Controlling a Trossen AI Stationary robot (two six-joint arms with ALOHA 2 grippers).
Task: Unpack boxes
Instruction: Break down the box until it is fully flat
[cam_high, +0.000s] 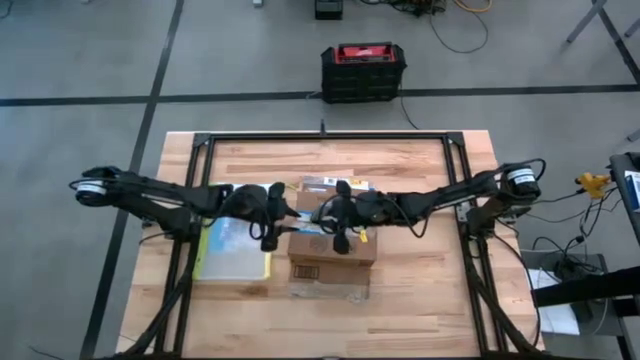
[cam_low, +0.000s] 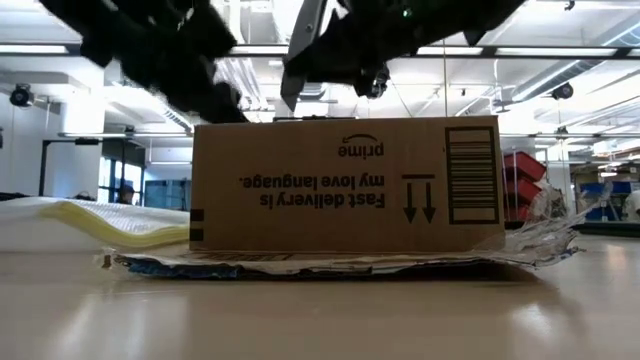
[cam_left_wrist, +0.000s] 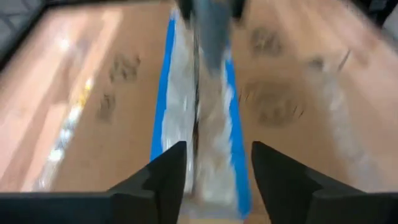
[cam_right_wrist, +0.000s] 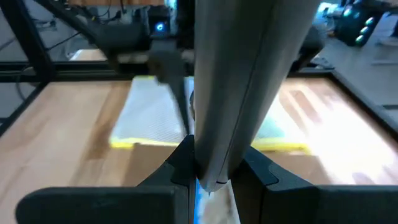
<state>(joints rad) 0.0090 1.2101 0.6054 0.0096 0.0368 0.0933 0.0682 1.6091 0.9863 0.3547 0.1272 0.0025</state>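
A brown cardboard box (cam_high: 333, 248) stands in the middle of the table, its printed side (cam_low: 345, 185) facing the near edge. A clear tape seam with blue edges (cam_left_wrist: 199, 118) runs along its top. My left gripper (cam_left_wrist: 217, 177) hovers open over the box's left part, one finger on each side of the seam line. My right gripper (cam_right_wrist: 210, 171) reaches in from the right above the box, shut on a slender grey tool (cam_right_wrist: 242, 81). The tool also shows above the seam in the left wrist view (cam_left_wrist: 211, 31). My right gripper pinches the grey tool between its two fingers (cam_right_wrist: 180, 165), close to the tool's narrow pointed end (cam_right_wrist: 208, 185). The rest of the tool runs back toward the wrist. In the low view the tool's tip (cam_low: 292, 85) hangs above the box top, clear of it.
A clear pouch with a yellow edge (cam_high: 235, 250) lies left of the box. Flat packing material (cam_low: 330, 265) and crumpled clear plastic (cam_low: 545, 235) lie under and to the right of the box. A black and red case (cam_high: 362, 72) sits on the floor beyond the table.
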